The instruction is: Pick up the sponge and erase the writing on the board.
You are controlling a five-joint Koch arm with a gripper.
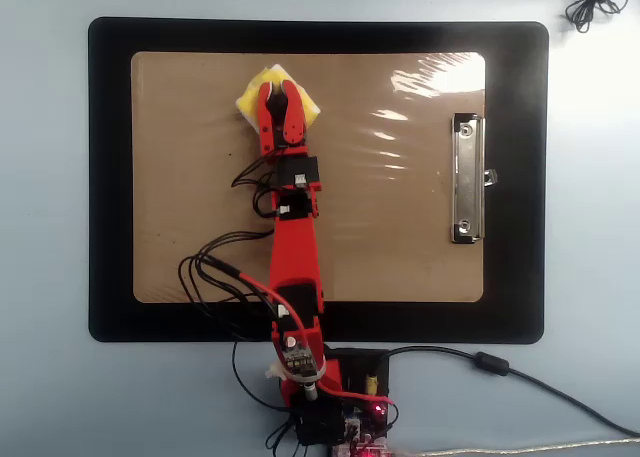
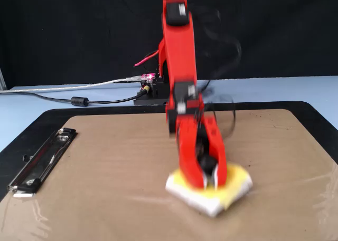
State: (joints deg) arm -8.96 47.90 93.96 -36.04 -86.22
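The single red gripper (image 1: 279,95) (image 2: 205,182) stood tip-down on the one yellow sponge (image 1: 300,104) (image 2: 232,180), its two jaws narrowed around the round black knob (image 2: 207,162) in the sponge's middle and gripping it. The sponge lay flat on the one brown board (image 1: 190,177) (image 2: 105,172), in the overhead view near the board's top edge and left of its centre; the fixed view showed it blurred, with a whitish edge below the yellow. No writing could be made out on the bare board. One silver clip (image 1: 466,180) (image 2: 42,159) sat at the board's right side in the overhead view, well apart from the sponge. The board rested inside the border of one black mat (image 1: 110,177) (image 2: 317,117) on the pale blue table (image 1: 45,217) (image 2: 31,112).
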